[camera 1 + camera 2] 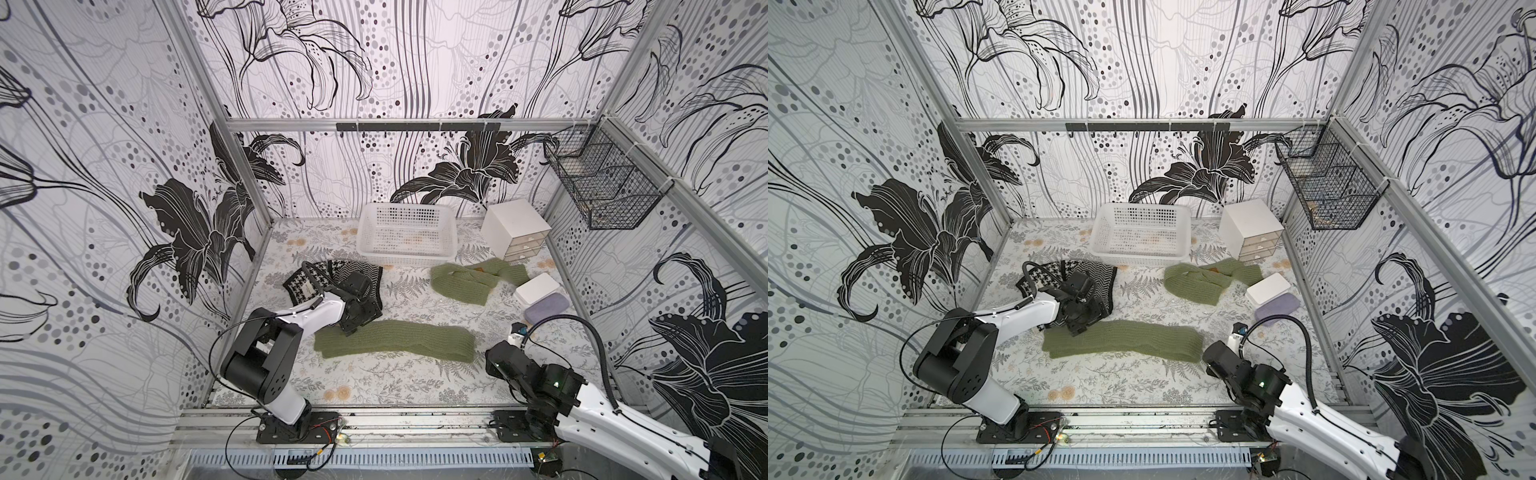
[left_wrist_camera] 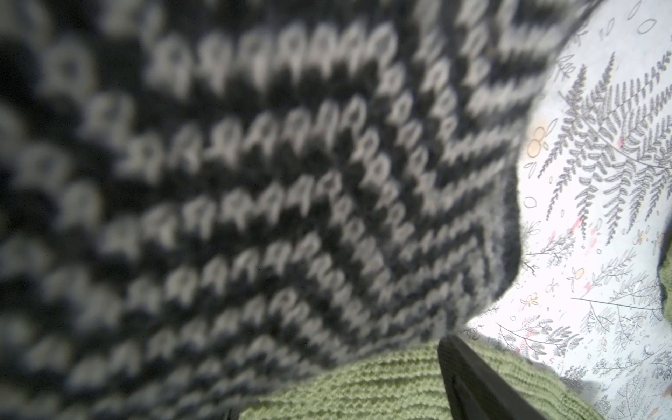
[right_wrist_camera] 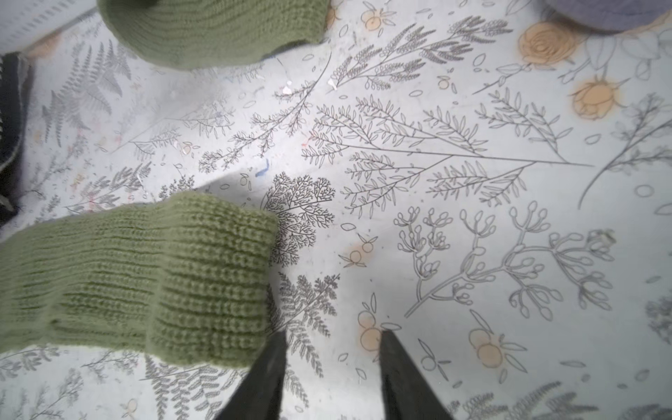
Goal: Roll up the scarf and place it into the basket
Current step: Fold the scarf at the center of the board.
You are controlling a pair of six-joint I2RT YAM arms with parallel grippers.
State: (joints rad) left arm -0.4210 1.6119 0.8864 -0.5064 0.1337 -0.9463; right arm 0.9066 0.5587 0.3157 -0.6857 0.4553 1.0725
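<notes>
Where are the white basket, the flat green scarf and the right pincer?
white basket (image 1: 409, 216): a top view, perforated back wall.
flat green scarf (image 1: 395, 338): a top view, middle of strip.
right pincer (image 3: 334, 336): right wrist view, between its fingertips.

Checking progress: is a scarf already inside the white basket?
No, the white basket holds no scarf; the long green scarf lies flat outside it.
</notes>
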